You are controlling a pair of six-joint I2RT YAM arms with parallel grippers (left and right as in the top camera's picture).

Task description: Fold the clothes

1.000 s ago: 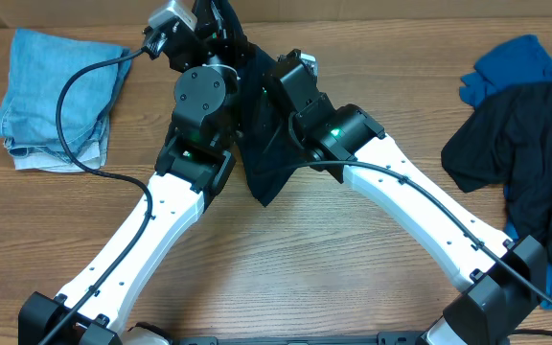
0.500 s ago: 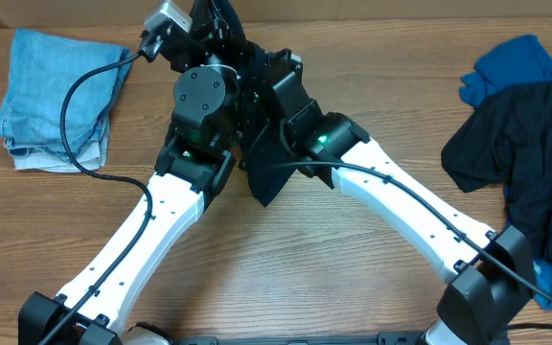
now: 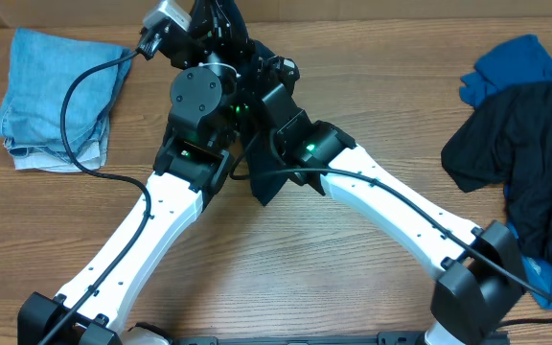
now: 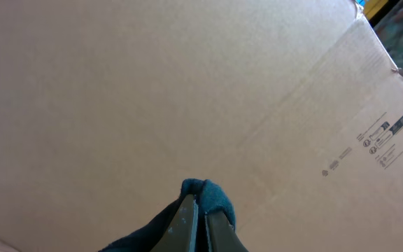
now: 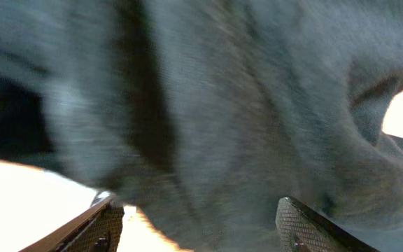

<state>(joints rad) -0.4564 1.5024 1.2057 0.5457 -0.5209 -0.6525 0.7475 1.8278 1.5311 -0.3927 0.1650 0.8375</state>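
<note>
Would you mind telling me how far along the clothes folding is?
Done: no dark shirt folded yet. In hand: the left gripper pinches a dark shirt aloft; the right gripper is open near it. Left: the crumpled dark heap and bright blue shirt.

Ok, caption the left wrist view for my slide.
Left gripper shut on a tuft of dark garment, cardboard box behind.

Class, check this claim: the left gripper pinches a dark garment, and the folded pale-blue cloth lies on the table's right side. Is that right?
No. The overhead view shows the folded pale-blue cloth on the left side of the table. The left gripper does pinch a dark garment.
</note>
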